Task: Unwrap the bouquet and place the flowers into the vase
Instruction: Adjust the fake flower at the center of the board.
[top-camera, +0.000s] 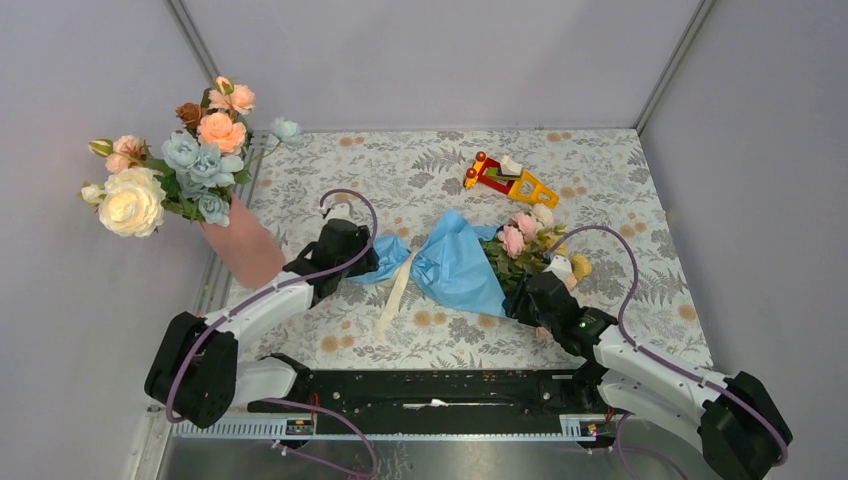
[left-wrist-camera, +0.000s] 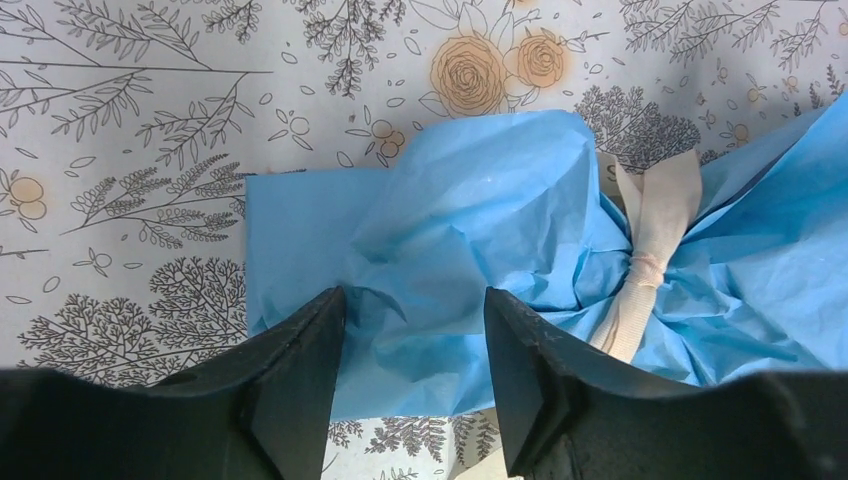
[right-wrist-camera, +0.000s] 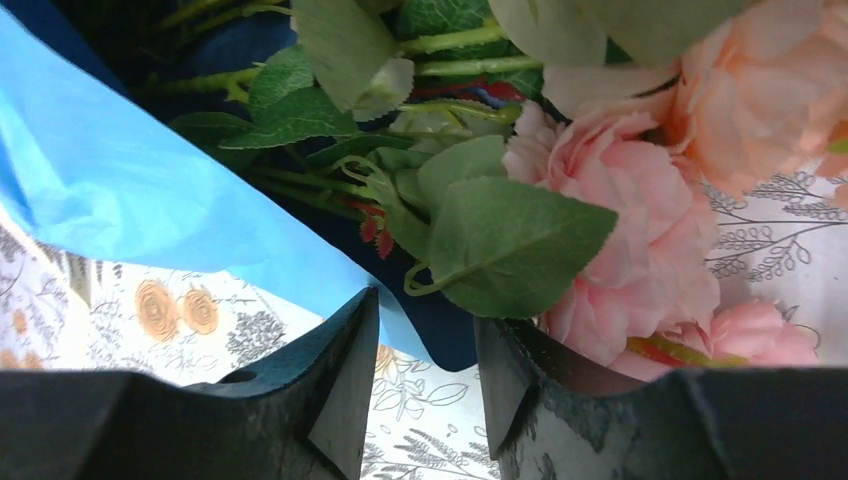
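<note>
Plainly, the left claw (left-wrist-camera: 415, 300) stood half spread over the tail end of the bouquet (top-camera: 468, 262), its two black fingers (left-wrist-camera: 300, 370) apart with a crumpled fold of the light blue paper (left-wrist-camera: 470, 200) lying in the gap; whether they had bitten into that fold could not be told. Just beyond it the cream ribbon (left-wrist-camera: 655, 225) cinched the wrap into a waist, its loose ends trailing onto the patterned bench (top-camera: 620, 180). The right claw (right-wrist-camera: 425, 310) was likewise part open at the opposite, flowering end, the paper's lower edge, light on one face and navy on the other, dropping between its fingers (right-wrist-camera: 340, 390), with green leaves (right-wrist-camera: 510, 245) and a pink rose (right-wrist-camera: 620, 240) of the flowers (top-camera: 528, 232) crowding right above. The bouquet lay on its side about mid-bench, between the two arms, the salmon vase (top-camera: 245, 252) well apart at the left edge and already carrying larger blooms (top-camera: 185, 165). By the look of it the paper would be light, thin and easily torn, slipping or creasing rather than resisting, so a pinch on a doubled fold near an edge seemed safer than a single layer. The stems seemed thin and springy, the heads soft, so the flowers were best taken low on the bunched stems, not by the petals
</note>
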